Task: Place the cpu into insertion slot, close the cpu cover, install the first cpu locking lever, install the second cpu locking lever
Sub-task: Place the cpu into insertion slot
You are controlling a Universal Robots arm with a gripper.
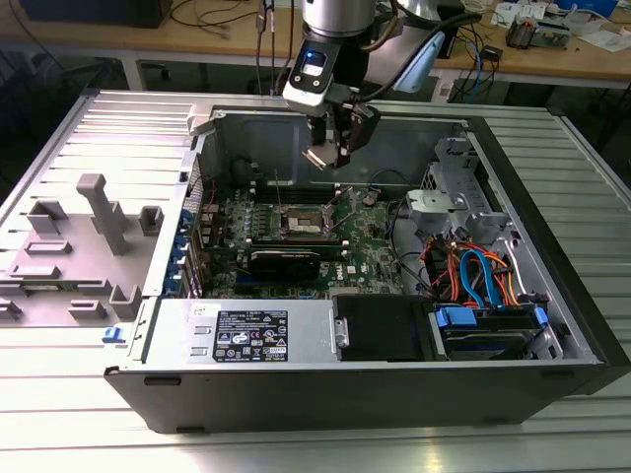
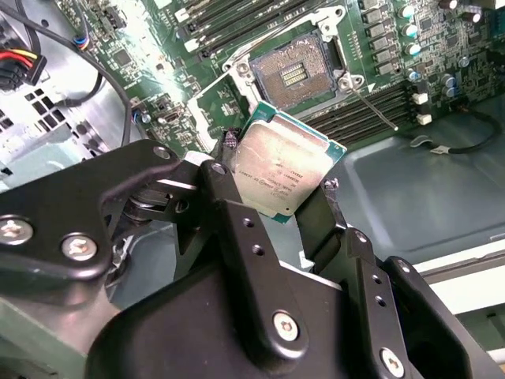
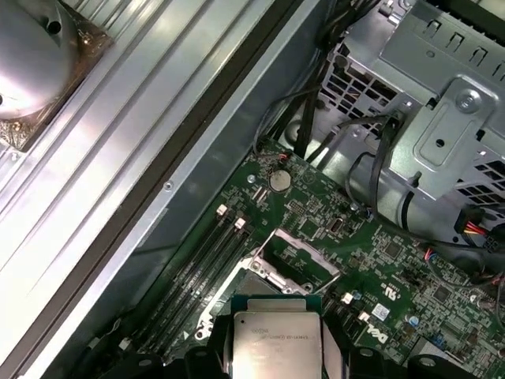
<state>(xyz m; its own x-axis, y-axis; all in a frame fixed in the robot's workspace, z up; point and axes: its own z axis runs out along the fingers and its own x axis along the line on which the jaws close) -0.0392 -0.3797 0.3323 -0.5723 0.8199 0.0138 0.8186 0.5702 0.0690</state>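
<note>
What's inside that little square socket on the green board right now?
Nothing: in the second wrist view the slot shows its bare dark centre. The cpu is up in the gripper, clear of it. In the first wrist view the cpu covers part of it.

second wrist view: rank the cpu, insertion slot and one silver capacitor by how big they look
1. cpu, held in the pincer, close to the camera, so its lead over the slot is unsure
2. insertion slot
3. silver capacitor, clearly smallest
</note>
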